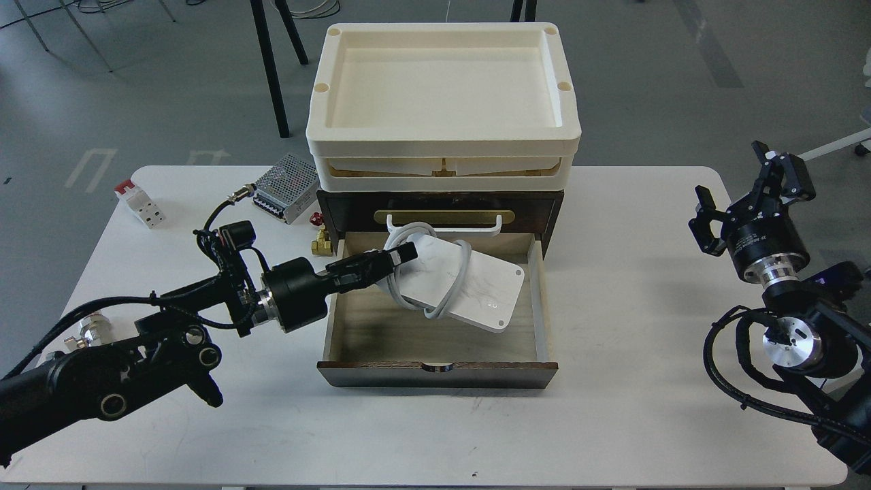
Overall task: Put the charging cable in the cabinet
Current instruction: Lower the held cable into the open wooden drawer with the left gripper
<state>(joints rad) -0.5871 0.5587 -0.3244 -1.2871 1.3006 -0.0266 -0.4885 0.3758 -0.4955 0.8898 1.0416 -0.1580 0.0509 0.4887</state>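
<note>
The charging cable [469, 286] is a flat white pad with a grey-white cable looped around it. It hangs tilted above the open pale wood drawer [435, 333] of the dark brown cabinet [544, 204]. My left gripper [401, 253] reaches in from the left over the drawer's left wall and is shut on the pad's left end. My right gripper [755, 197] is open and empty, far off at the table's right edge.
Cream plastic trays [442, 95] are stacked on top of the cabinet. A perforated metal power supply [286, 187], a brass valve [321, 241], a red-and-white block [139, 204] and a metal fitting [88, 327] lie on the left of the white table [639, 408].
</note>
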